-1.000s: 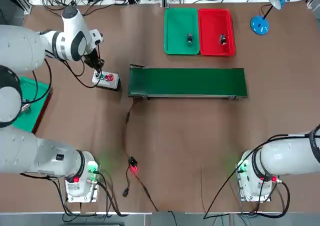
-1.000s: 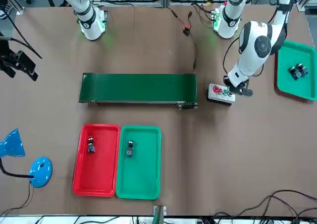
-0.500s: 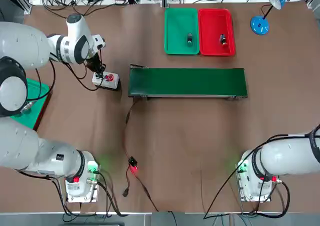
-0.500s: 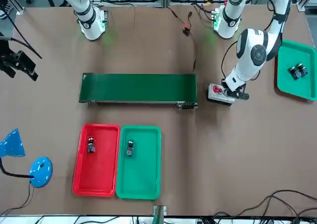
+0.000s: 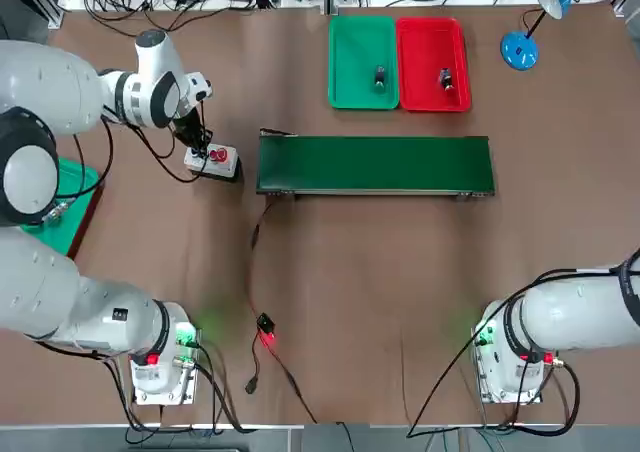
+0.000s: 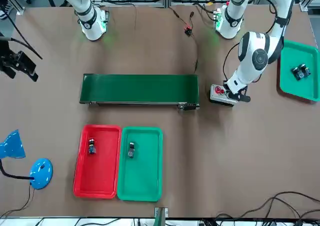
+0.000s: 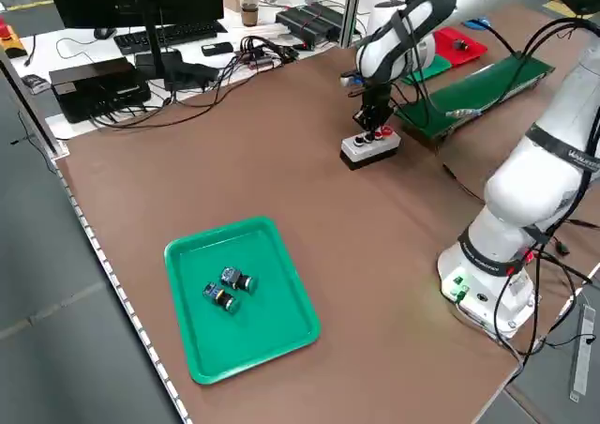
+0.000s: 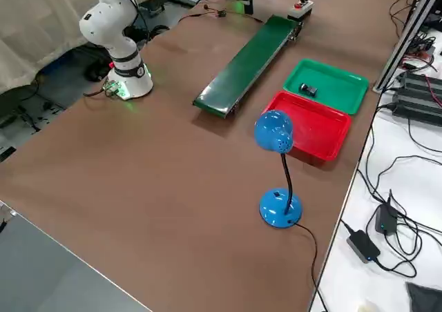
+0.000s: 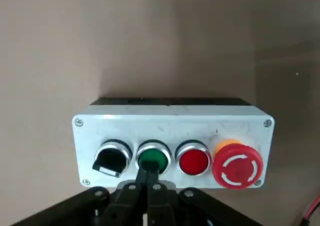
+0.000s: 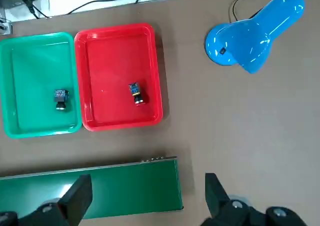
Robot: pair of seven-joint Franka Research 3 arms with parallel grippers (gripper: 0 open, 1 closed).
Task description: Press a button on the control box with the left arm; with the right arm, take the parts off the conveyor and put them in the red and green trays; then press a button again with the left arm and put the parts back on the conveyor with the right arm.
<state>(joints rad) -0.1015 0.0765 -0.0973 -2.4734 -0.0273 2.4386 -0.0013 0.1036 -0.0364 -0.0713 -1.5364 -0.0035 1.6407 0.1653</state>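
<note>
Jaws pressed together, our left gripper (image 9: pixel 148 178) sets its tip on the box's (image 9: pixel 172 123) green button (image 9: pixel 152 159), by the belt's (image 5: pixel 375 164) left end. A slip sideways hits red (image 9: pixel 193 161). Right gripper (image 10: pixel 145 198) hangs spread, empty. Parts sit in the trays (image 5: pixel 363 32) at the table's far edge.

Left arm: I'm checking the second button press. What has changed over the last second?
The left gripper, shut, came down onto the control box's green button, tips on it. The parts, trays, conveyor and right gripper stayed put.
</note>
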